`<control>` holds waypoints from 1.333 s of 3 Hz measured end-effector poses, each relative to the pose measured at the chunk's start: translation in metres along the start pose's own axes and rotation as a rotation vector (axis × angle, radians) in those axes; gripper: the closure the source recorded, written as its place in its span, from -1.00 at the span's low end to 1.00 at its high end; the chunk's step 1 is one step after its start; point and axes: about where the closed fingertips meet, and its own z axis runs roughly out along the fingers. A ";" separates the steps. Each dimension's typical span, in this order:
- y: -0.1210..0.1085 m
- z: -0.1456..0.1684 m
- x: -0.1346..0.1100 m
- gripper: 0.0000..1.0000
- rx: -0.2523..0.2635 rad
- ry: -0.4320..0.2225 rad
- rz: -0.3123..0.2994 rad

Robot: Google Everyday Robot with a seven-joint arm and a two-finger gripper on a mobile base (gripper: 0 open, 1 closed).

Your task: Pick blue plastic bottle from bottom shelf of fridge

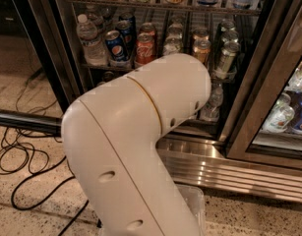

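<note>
The fridge (250,82) stands ahead with its black frame and ribbed steel base (229,173). My white arm (140,146) fills the middle of the camera view and hides most of the bottom shelf (209,124). The gripper is out of view, beyond the arm. To the right of the arm a small clear-looking bottle (211,102) stands on the bottom shelf. I cannot tell whether it is the blue plastic bottle.
The rack above holds water bottles (89,41), a Pepsi can (115,45), a Coca-Cola can (144,48) and several more cans (225,58). A second cooler (288,114) with bottles is at the right. Black cables (22,166) lie on the floor at the left.
</note>
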 end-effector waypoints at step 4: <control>-0.006 0.018 0.002 0.31 0.056 -0.027 0.050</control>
